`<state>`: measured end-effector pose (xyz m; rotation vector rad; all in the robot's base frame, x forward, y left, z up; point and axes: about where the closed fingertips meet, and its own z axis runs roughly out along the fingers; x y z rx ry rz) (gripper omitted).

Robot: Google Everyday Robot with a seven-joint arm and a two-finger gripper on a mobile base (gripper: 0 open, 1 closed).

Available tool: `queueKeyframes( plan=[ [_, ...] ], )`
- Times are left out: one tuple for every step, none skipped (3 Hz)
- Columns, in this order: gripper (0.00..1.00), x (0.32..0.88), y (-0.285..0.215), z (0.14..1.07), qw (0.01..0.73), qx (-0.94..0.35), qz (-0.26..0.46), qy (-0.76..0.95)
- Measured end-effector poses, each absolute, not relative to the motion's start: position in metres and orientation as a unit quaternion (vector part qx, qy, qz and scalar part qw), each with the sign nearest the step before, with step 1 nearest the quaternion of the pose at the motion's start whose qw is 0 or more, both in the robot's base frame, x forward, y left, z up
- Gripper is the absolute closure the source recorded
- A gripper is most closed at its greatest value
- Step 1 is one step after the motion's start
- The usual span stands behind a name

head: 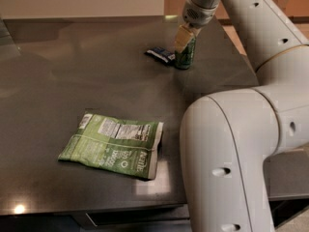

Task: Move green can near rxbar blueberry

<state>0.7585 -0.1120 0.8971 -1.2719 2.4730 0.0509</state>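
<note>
Fingers [182, 38] around green can [185, 57] (beside rxbar blueberry [159, 55])

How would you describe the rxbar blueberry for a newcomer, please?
Far across the dark table, the end effector is at the green can. The rxbar blueberry lies left of it: small, flat, dark blue, unlike the large green bag.

- The single view looks down at a slant from above the near edge of the dark grey flat bench [72, 71], facing its far edge.
- The white jointed robot arm [227, 153] looms close at lower right.
- The claw [184, 37] is far off, upper right of centre, at the small green drink can [186, 57].
</note>
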Motion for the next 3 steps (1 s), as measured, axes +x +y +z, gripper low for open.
queueKeyframes(
  plan=[
    [0.14, 0.7624, -0.1098, 0.8942, 0.183, -0.450, 0.018, 0.874],
    [0.00, 0.7662, -0.1073, 0.8909, 0.186, -0.450, 0.018, 0.873],
    [0.00, 0.7663, -0.1073, 0.8909, 0.186, -0.450, 0.018, 0.873]
  ],
)
